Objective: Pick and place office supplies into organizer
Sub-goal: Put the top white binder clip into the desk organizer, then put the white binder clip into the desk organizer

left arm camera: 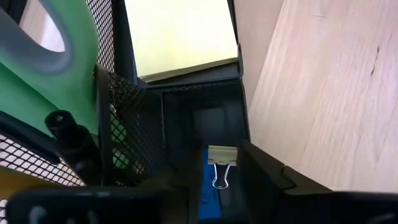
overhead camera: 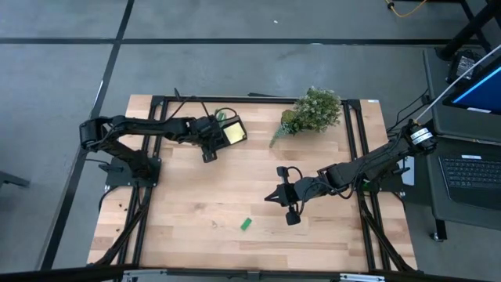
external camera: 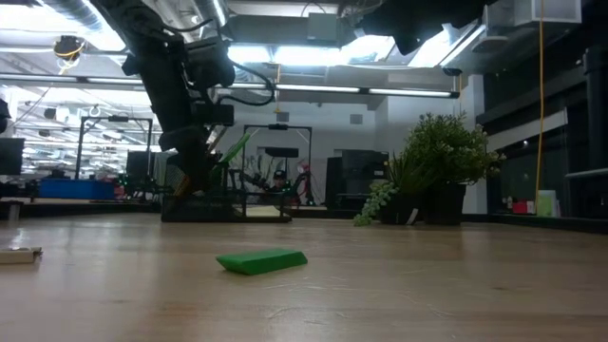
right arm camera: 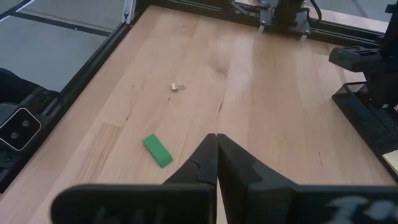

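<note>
The black mesh organizer [overhead camera: 227, 131] stands at the table's far left. It holds the pale yellow sticky-note pad [left arm camera: 180, 34], the green-handled scissors [left arm camera: 43, 68] and a black pen [left arm camera: 71, 140]. My left gripper [left arm camera: 221, 186] is open and hangs over the organizer's near compartment. A small blue block [left arm camera: 208, 186] with a binder clip [left arm camera: 222, 155] shows between its fingers, low in that compartment. The small green block [overhead camera: 246, 224] lies flat on the table near the front. My right gripper [right arm camera: 217, 155] is shut and hovers just right of and beyond it.
A leafy plant [overhead camera: 313, 110] stands at the far edge, right of the organizer. A tiny metal piece [right arm camera: 178, 86] lies on the wood left of the green block [right arm camera: 157, 150]. Bare wood stretches between the green block and the organizer [external camera: 228, 199].
</note>
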`<state>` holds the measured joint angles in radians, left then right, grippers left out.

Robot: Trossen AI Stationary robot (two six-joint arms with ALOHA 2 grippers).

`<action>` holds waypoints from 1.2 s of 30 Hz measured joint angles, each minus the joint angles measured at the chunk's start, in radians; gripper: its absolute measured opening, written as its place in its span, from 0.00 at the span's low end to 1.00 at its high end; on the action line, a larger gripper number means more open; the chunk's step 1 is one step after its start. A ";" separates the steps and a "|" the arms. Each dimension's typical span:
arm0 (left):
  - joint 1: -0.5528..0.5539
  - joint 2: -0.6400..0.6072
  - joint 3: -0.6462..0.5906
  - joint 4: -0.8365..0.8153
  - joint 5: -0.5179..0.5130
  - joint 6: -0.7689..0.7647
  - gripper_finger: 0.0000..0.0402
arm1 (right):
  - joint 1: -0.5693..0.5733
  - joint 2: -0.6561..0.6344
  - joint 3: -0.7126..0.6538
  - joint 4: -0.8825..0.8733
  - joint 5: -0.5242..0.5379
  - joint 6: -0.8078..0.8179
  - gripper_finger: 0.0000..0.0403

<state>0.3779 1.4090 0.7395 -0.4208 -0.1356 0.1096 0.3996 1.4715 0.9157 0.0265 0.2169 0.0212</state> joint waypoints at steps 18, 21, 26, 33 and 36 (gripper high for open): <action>-0.012 -0.038 0.002 -0.013 0.042 -0.004 0.26 | 0.000 0.000 0.000 0.000 0.000 -0.002 0.02; -0.025 -0.064 0.033 -0.059 0.041 0.007 0.22 | 0.000 0.000 0.000 0.002 0.000 -0.002 0.02; -0.082 -0.112 0.081 -0.144 0.042 0.017 0.12 | -0.004 0.000 0.000 0.008 0.001 -0.004 0.02; -0.269 -0.178 0.116 -0.303 0.052 0.006 0.01 | -0.004 0.000 0.000 0.009 0.001 -0.024 0.02; -0.377 -0.198 0.116 -0.364 0.042 -0.019 0.00 | -0.004 0.000 0.000 0.014 0.001 -0.031 0.02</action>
<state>0.0005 1.2109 0.8558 -0.7851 -0.0939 0.0909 0.3958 1.4715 0.9157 0.0406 0.2180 -0.0093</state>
